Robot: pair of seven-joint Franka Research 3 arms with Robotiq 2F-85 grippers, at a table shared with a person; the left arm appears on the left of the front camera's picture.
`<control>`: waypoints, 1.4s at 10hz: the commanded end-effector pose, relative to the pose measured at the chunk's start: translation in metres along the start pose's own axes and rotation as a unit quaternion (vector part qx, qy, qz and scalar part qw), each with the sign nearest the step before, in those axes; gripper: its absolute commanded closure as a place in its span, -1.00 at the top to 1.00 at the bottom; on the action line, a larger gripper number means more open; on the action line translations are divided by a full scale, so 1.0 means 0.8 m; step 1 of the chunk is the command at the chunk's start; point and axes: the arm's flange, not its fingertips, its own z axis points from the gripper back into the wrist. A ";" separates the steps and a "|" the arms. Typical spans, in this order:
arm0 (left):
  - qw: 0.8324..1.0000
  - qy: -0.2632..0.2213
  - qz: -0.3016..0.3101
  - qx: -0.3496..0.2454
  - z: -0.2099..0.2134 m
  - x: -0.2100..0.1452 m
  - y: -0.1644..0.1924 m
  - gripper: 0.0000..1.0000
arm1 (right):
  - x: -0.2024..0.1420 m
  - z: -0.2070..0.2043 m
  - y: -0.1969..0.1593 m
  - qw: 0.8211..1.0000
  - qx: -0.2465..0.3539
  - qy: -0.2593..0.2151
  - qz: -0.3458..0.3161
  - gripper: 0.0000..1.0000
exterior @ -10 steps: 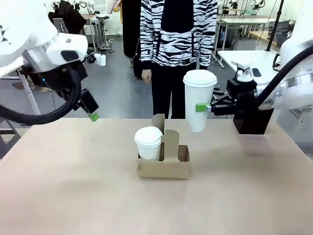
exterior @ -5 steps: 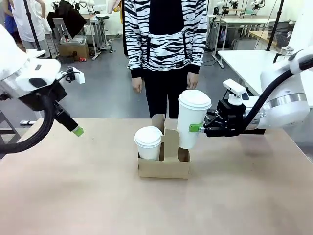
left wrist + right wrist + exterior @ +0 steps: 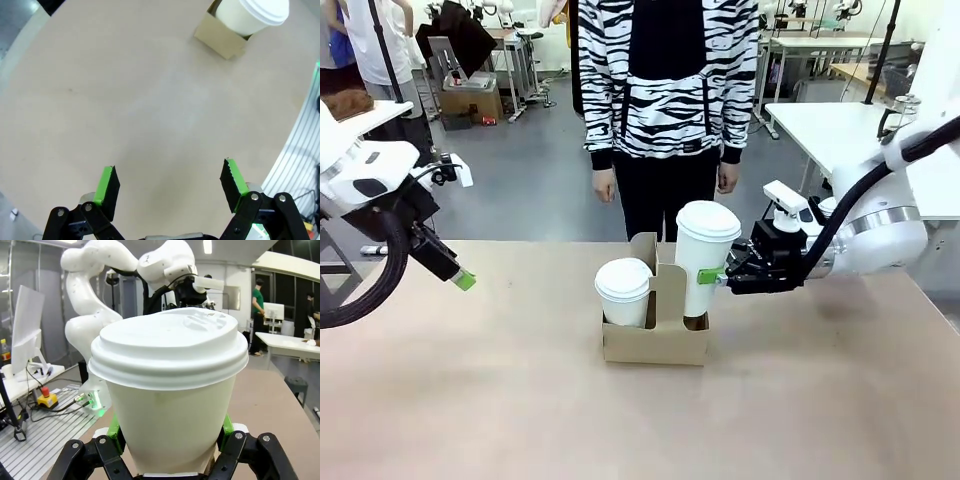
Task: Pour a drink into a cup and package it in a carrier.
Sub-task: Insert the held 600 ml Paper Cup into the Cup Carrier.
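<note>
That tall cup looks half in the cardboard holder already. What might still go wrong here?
The tall cup stands partly down in the low carrier with the right gripper shut on its side. If it is not fully down in its hole at release, it might tip. A sideways pull could also drag the light carrier or jostle the short cup beside it, though both cups have lids.

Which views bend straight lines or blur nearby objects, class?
Left wrist view: the beige table edge curves, wide-angle distortion. Right wrist view: the tall white lidded paper cup looms large, its base soft between the pincer's fingers. Front view: even light, faint shadows.
</note>
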 end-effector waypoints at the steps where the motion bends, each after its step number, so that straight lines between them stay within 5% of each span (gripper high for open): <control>1: 1.000 -0.015 -0.008 -0.021 -0.015 -0.037 -0.012 1.00 | -0.011 -0.003 -0.015 1.000 0.008 -0.016 0.015 0.62; 14: 1.000 -0.001 -0.002 -0.017 -0.008 -0.013 0.011 1.00 | -0.080 -0.013 -0.040 0.995 0.070 0.062 -0.040 0.62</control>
